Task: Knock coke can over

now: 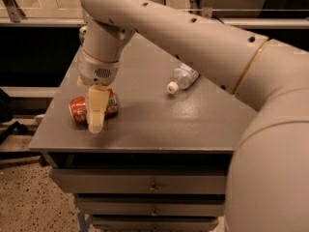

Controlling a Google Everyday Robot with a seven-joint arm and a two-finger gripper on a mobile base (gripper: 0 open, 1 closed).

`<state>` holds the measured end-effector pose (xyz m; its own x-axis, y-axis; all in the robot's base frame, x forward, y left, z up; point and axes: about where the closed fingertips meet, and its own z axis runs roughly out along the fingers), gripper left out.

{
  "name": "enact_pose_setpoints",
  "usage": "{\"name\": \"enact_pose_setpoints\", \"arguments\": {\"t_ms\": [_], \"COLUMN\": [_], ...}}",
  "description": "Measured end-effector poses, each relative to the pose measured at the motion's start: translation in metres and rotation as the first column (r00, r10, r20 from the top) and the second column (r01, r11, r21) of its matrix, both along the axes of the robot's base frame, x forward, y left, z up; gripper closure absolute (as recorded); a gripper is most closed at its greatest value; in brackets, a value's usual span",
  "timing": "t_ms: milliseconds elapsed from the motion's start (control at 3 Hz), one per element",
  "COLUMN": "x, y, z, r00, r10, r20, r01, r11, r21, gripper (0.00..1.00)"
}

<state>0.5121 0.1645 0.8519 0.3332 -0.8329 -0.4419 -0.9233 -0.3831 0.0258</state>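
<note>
The coke can [78, 109], red-orange with a silver end, lies on its side near the front left of the grey table [154, 120]. My gripper [95, 114] hangs down from the arm right in front of the can and covers its middle. Its cream fingers [96, 108] point down at the tabletop, with the can just behind them.
A clear plastic bottle [182, 78] with a white cap lies on its side at the table's middle right. Another can [82, 32] is partly hidden behind the arm at the back left. Drawers [145, 185] sit under the tabletop. The table's left and front edges are close to the can.
</note>
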Motion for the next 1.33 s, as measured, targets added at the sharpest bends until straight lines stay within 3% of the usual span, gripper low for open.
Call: {"name": "enact_pose_setpoints", "arguments": {"t_ms": [333,667,1000,1333], "x": [0.009,0.017,0.019,0.019], "y": [-0.029,-0.084,-0.12,-0.124], "z": [0.012,0.027,0.039,0.041], "r00": [0.9968,0.9763,0.9534,0.9507], "r10": [-0.065,-0.189,-0.265,-0.272], "r20": [0.047,0.106,0.144,0.148], "r01": [0.067,0.195,0.275,0.282], "r11": [0.997,0.98,0.96,0.958], "r21": [-0.037,-0.05,-0.051,-0.051], "gripper": [0.0,0.0,0.0,0.0]}}
